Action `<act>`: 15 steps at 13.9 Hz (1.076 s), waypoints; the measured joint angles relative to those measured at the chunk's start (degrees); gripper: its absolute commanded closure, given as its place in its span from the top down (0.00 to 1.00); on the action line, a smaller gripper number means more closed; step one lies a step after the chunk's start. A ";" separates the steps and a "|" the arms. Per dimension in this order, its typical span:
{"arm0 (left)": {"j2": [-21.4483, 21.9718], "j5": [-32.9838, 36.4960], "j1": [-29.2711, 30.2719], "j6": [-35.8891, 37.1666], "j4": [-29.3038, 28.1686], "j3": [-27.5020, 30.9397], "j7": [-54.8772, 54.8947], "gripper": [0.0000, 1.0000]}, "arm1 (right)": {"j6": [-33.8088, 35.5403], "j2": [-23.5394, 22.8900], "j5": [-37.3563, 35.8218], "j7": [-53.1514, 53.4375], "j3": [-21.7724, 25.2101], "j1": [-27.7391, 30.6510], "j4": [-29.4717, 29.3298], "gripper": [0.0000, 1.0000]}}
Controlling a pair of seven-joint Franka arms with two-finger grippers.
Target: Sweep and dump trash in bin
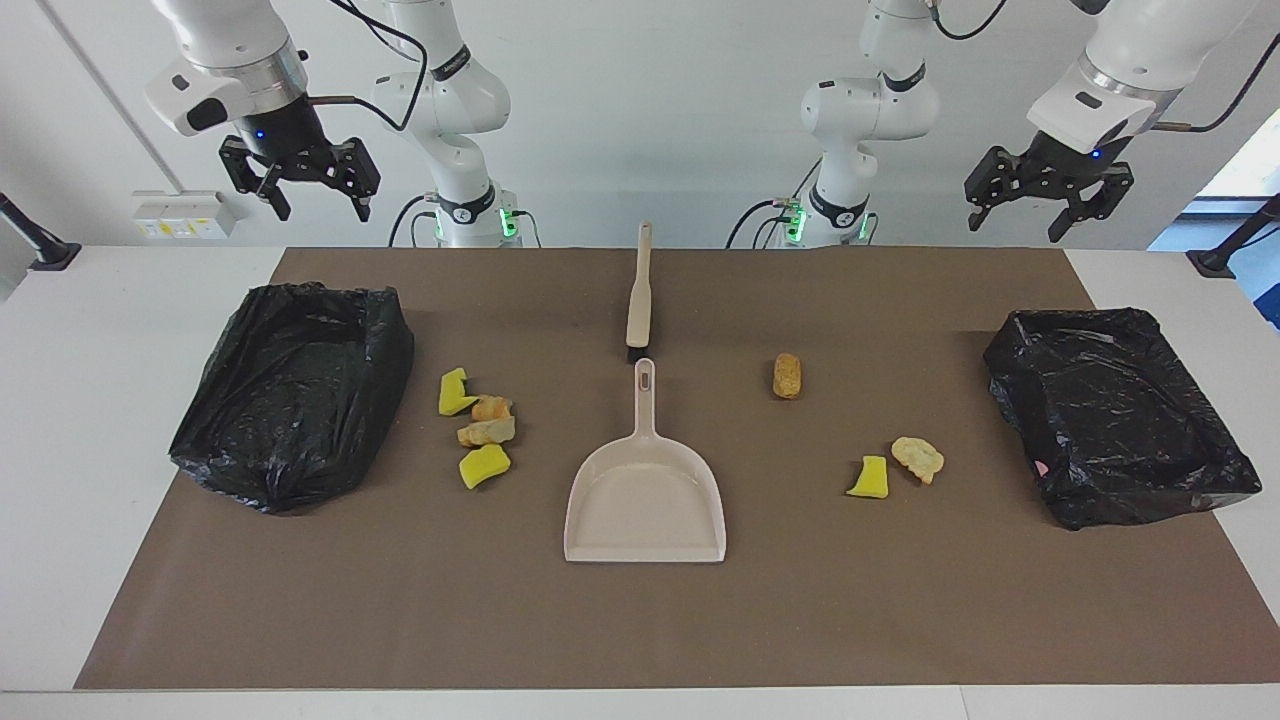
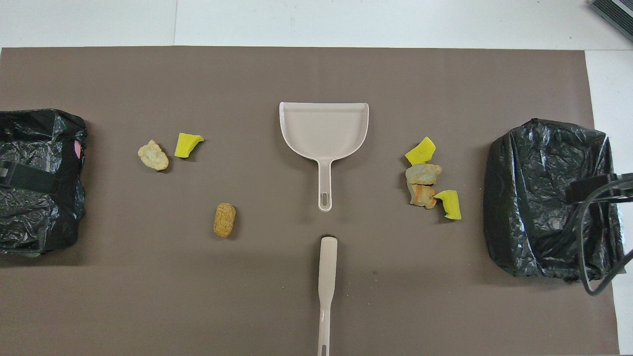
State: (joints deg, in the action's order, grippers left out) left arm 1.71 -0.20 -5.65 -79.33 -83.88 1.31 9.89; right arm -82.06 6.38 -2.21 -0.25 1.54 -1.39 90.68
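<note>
Trash lies in two groups on the brown mat [image 1: 640,620]. Yellow wedges [image 1: 456,392] [image 1: 484,466] and tan chunks [image 1: 487,422] cluster beside the bin [image 1: 290,395] at the right arm's end. A brown chunk [image 1: 787,375], a pale chunk [image 1: 917,457] and a yellow wedge [image 1: 869,478] lie toward the other bin [image 1: 1115,415]. The beige dustpan [image 1: 645,500] lies mid-table, its handle toward the robots. The brush [image 1: 639,290] lies nearer to the robots. My right gripper [image 1: 322,208] and left gripper [image 1: 1015,228] hang open and empty, high over their ends.
Both bins are lined with black bags [image 2: 549,198] [image 2: 39,183]. The mat's edge farthest from the robots [image 2: 316,48] borders bare white table. Open mat stretches between dustpan [image 2: 324,126] and each trash group.
</note>
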 measured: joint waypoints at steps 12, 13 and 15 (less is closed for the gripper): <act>0.44 0.00 0.03 0.12 0.44 0.18 0.00 1.00 | -1.00 0.05 0.00 -0.03 0.02 0.21 0.82 1.00; 0.44 0.00 0.03 0.12 0.44 0.18 0.00 1.00 | -1.01 0.05 0.00 -0.03 0.02 0.22 0.86 1.00; 0.44 0.00 0.03 0.12 0.44 0.17 0.00 1.00 | -1.01 0.05 0.00 -0.03 0.02 0.22 0.92 1.00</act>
State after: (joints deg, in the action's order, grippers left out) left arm 2.15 -0.20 -5.62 -79.21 -83.44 1.48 9.89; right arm -83.07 6.43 -2.21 -0.28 1.56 -1.17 91.60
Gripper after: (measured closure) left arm 0.000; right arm 0.000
